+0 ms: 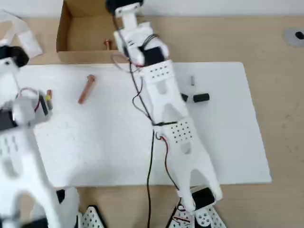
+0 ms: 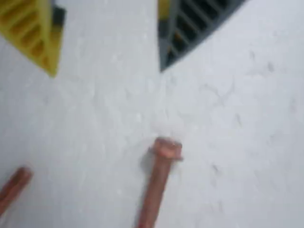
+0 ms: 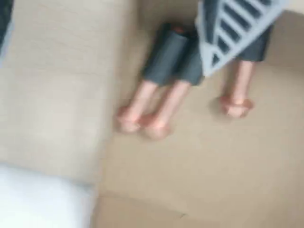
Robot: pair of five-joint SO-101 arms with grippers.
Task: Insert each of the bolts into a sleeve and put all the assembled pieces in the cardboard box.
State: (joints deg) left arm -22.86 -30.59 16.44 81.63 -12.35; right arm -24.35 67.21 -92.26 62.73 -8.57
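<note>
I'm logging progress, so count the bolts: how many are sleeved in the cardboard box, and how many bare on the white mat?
Sleeved bolts in the cardboard box: 3
Bare bolts on the white mat: 2
Total: 5 bolts

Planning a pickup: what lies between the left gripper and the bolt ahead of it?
Bare white mat separates the left gripper from the bolt, in the left wrist view.
</note>
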